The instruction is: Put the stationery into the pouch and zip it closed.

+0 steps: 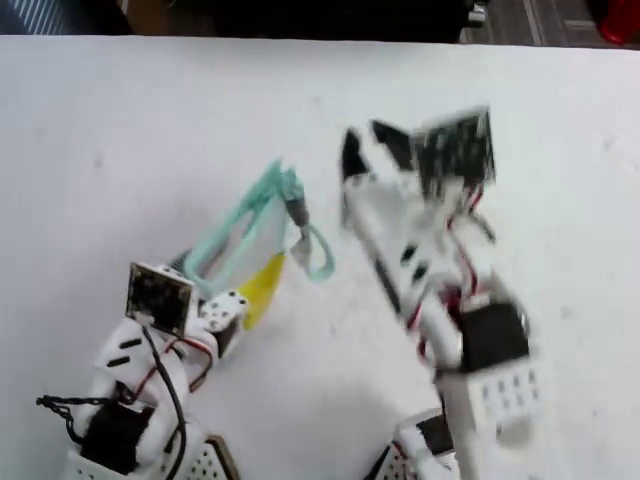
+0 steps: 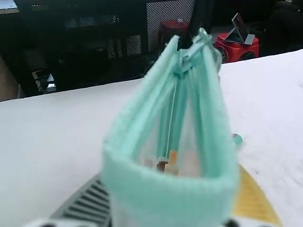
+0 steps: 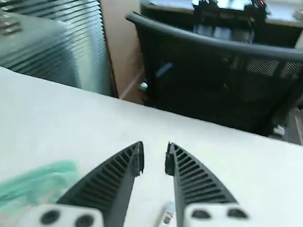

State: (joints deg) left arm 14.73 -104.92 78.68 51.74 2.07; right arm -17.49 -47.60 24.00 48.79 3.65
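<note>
You are in what looks like an office or lab room. Your arms sit at a plain white table (image 1: 120,120). Past its far edge, at about twelve o'clock, stands a black mesh office chair (image 3: 213,75), with a grey slatted panel (image 3: 47,42) beside it.

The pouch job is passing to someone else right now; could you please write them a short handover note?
Left gripper: shut on the pouch, holding it by its near end.
Right gripper: fingers slightly apart, nothing between them, close to the pouch's far end.
Stationery: pens show inside the pouch.
Done: loading appears only partly finished.
Left: the zip looks open along most of the top, so pull it closed after loading.
</note>
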